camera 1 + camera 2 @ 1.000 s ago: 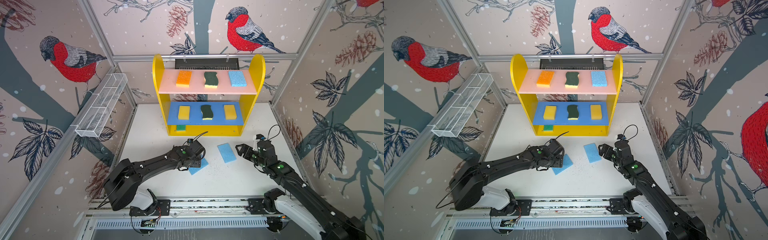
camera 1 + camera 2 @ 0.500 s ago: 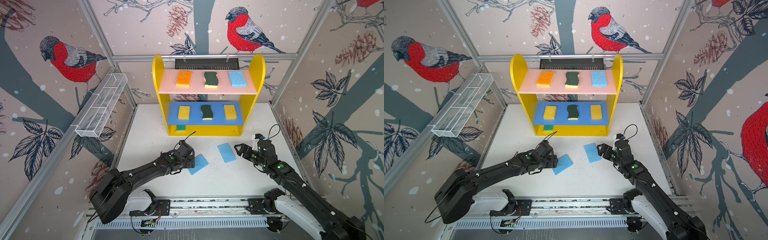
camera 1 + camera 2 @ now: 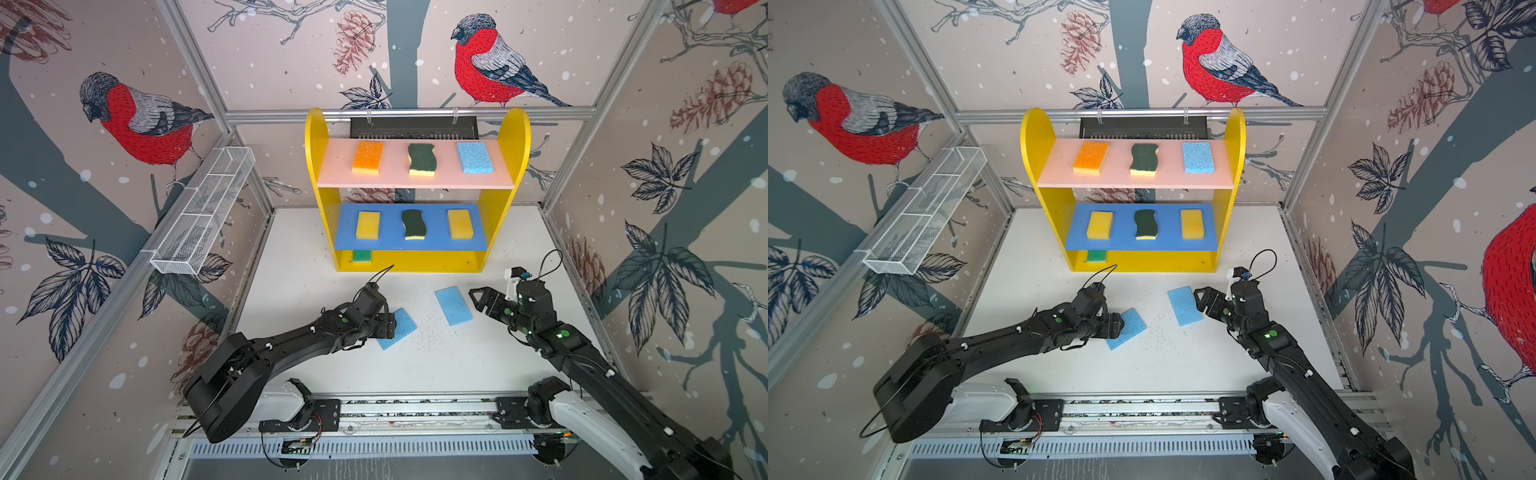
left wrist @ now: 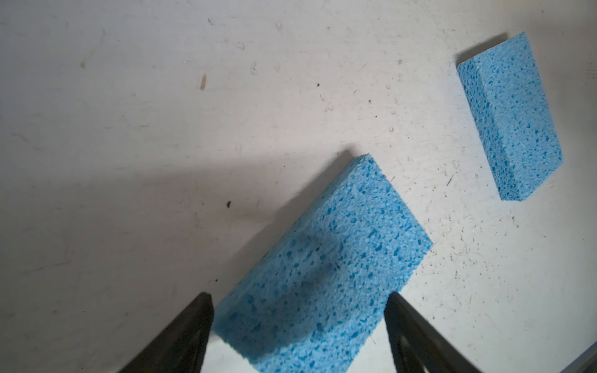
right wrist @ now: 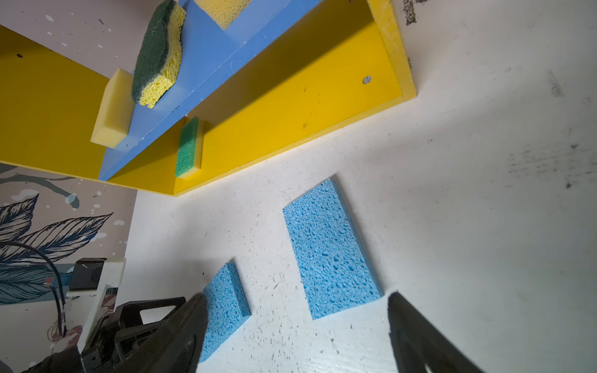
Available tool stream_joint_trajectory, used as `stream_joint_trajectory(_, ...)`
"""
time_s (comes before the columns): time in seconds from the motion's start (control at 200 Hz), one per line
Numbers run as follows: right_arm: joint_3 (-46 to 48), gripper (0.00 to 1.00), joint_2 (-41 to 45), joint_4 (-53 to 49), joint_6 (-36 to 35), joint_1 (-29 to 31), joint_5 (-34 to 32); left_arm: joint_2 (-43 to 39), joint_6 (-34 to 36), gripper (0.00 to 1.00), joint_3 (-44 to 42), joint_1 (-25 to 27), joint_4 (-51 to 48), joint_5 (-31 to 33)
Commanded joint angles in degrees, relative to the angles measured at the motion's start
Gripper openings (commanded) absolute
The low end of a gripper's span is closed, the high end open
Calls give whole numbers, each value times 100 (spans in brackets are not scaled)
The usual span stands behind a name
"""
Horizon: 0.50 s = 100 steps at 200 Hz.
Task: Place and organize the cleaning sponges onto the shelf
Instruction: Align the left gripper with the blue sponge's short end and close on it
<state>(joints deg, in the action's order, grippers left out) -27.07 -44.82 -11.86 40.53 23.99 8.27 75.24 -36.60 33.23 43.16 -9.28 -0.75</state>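
Two light blue sponges lie flat on the white table, one (image 3: 402, 327) (image 4: 323, 268) at my left gripper (image 3: 390, 326) (image 4: 298, 297), one (image 3: 454, 305) (image 5: 329, 248) just ahead of my right gripper (image 3: 478, 297) (image 5: 297, 297). Both grippers are open and hold nothing; the left jaws straddle the near end of their sponge. The yellow shelf (image 3: 316, 166) carries an orange sponge (image 3: 368, 157), a scourer (image 3: 422, 159) and a blue sponge (image 3: 475, 157) on the pink board. The blue board holds two yellow sponges (image 3: 368, 225) (image 3: 460, 223) and a scourer (image 3: 413, 224). A green sponge (image 3: 362, 255) sits on the base.
A white wire-mesh basket (image 3: 203, 216) hangs on the left wall. Patterned walls close in the table on three sides. Dark crumbs dot the table (image 3: 436, 345) between the two arms. The arms' mounting rail (image 3: 415, 415) runs along the front edge.
My left gripper has come down a little over the blue sponge and its jaws have spread wider, and more of the sponge shows. The right arm has held still.
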Motion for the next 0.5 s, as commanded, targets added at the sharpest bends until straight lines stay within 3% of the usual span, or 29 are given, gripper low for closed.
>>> stream_joint_trajectory(0.0, -43, 87, 26, -76, 46, 9, 60, -26, 22, 84, -75, -9, 213, -137)
stream_joint_trajectory(0.495, 70, 87, 137, -68, 91, 29, 113, 99, 56, 83, -263, 38, 570, -1357)
